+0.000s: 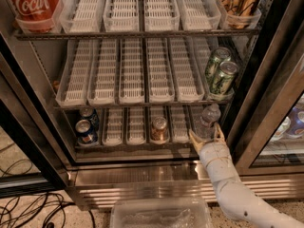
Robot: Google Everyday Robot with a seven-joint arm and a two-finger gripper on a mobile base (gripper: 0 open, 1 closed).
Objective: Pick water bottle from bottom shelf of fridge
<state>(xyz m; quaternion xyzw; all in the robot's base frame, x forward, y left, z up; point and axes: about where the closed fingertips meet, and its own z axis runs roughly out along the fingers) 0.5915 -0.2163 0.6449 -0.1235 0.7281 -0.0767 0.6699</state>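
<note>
The water bottle (207, 121), small and clear, stands at the right end of the bottom shelf (137, 144) of the open fridge (142, 80). My gripper (206, 134) is at the shelf's front edge, open, with one finger on each side of the bottle's lower body. The white arm comes up from the lower right. The bottle's base is hidden behind the gripper.
An orange-brown can (158, 128) stands mid-shelf and two blue cans (86, 131) at the left. Two green cans (220, 75) sit on the middle rack right above the bottle. A red cola can (33, 4) is top left. A clear tray (161, 215) and cables (28, 208) lie below.
</note>
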